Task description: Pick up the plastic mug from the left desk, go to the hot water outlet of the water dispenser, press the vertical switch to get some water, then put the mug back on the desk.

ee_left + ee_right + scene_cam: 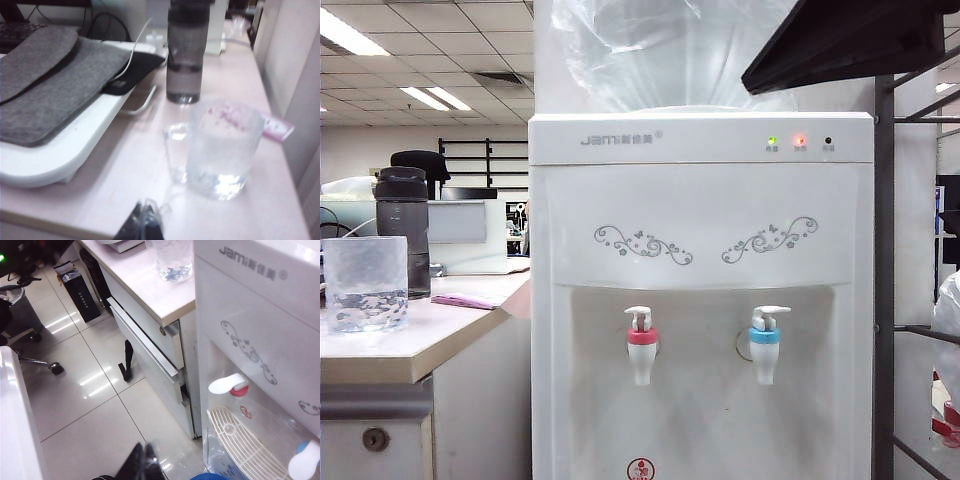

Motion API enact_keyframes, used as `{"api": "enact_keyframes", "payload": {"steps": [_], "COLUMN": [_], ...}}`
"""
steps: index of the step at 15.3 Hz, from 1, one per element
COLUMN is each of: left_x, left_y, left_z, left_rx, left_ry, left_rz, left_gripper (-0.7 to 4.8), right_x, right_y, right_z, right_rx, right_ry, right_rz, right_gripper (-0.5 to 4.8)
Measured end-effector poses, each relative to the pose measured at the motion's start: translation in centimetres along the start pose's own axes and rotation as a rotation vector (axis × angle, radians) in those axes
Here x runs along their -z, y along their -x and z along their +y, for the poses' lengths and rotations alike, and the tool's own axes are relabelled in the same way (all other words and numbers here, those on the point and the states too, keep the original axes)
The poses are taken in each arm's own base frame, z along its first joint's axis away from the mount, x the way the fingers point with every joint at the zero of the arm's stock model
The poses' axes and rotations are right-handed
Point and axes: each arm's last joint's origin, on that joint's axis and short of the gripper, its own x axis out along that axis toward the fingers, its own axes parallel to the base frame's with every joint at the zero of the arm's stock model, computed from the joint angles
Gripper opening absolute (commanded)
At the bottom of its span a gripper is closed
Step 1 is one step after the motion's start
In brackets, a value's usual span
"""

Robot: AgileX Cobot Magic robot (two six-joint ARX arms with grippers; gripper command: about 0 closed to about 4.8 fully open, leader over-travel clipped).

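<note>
The plastic mug (365, 283) stands upright on the left desk (440, 340) with a little water in its bottom. In the left wrist view the mug (222, 150) shows its handle, and my left gripper (146, 220) sits shut and empty a short way from it, over the desk top (125, 170). The water dispenser (700, 220) fills the middle, with the hot water outlet (642, 345) and its vertical switch (639, 318) above the red collar. My right gripper (146, 460) is shut and empty by the top of the dispenser, well above the red tap (231, 385). Only my right gripper shows in the exterior view.
A dark grey bottle (403, 230) stands just behind the mug. A grey felt sleeve (50, 80) lies on a white stand beside them. The blue-collared tap (766, 343) is right of the red one. A white drip tray (240, 440) sits under the taps. A metal rack (885, 280) stands right of the dispenser.
</note>
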Motion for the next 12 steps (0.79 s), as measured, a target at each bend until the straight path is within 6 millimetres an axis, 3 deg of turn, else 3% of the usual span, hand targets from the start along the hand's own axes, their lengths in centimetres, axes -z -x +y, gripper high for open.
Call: {"api": "enact_keyframes", "payload": {"steps": [3, 8, 12], "left_x": [0.6, 1.8, 0.2], "left_y": [1.8, 2.5, 3.6], "left_z": [0.5, 1.1, 2.3], "left_rx": [-0.004, 0.133, 0.016], "left_ry": [-0.055, -0.064, -0.011], "left_rz": [-0.035, 0.064, -0.133], "left_gripper": [-0.05, -0.05, -0.06], "right_x": [0.0, 0.0, 0.0], "right_y": [0.0, 0.0, 0.0], "right_z": [0.0, 0.0, 0.0], "right_rx": [0.0, 0.0, 0.001], "right_ry": [0.0, 0.0, -0.001], "right_rz": [0.0, 0.0, 0.001], "right_gripper": [-0.05, -0.05, -0.05]}}
